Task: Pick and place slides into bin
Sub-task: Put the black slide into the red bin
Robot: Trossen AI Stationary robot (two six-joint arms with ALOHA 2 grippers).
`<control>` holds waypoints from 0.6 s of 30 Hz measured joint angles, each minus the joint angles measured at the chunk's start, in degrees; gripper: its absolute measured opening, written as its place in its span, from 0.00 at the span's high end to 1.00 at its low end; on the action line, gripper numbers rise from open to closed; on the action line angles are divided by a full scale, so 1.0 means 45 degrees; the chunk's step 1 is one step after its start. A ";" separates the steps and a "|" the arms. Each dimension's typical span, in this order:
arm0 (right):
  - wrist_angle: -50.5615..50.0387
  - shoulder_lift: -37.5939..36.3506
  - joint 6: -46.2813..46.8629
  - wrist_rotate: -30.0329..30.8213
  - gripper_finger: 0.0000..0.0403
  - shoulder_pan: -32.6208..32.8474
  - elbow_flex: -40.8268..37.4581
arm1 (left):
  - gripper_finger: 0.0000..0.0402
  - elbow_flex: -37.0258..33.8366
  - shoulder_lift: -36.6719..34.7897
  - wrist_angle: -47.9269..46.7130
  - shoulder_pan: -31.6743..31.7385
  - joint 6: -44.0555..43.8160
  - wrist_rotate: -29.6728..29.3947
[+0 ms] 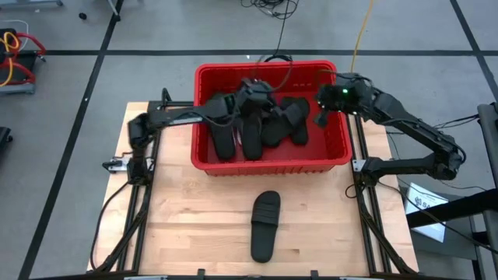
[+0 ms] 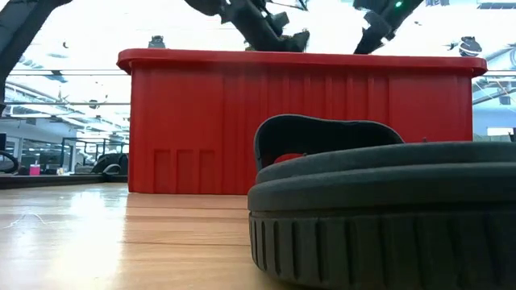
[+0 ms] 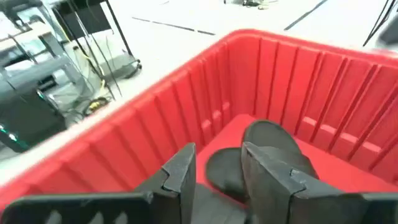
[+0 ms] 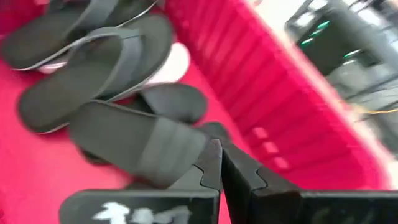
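The red bin (image 1: 268, 159) stands at the table's far middle and holds several black slides (image 1: 257, 128); they also show in the right wrist view (image 4: 93, 74). A pale patch (image 4: 176, 62) shows under them. One black wide-strap slide (image 1: 264, 225) lies flat on the table nearer the front edge, close to the low camera (image 2: 387, 209). My left gripper (image 1: 261, 97) is open and empty over the bin's middle (image 3: 217, 171). My right gripper (image 1: 320, 118) is shut and empty over the bin's right part (image 4: 217, 165). In the low view both hang above the bin's rim (image 2: 298, 58).
The bin's walls (image 3: 186, 106) stand below both grippers. Bare wooden table (image 1: 187, 218) lies left and right of the lone slide. The arms' frames (image 1: 140, 167) stand at the table's left and right edges. Cables (image 1: 268, 9) lie on the floor behind.
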 joint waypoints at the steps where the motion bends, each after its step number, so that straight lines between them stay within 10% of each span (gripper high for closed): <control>1: 0.0022 0.0261 0.0231 -0.0352 1.00 -0.0041 0.0000 | 0.68 -0.0002 -0.0339 -0.0292 0.0014 0.0185 -0.0016; 18: -0.3556 0.4982 0.1955 -0.4911 1.00 -0.1922 0.3443 | 0.68 -0.0007 -0.3101 -0.2599 0.0307 0.0798 -0.0089</control>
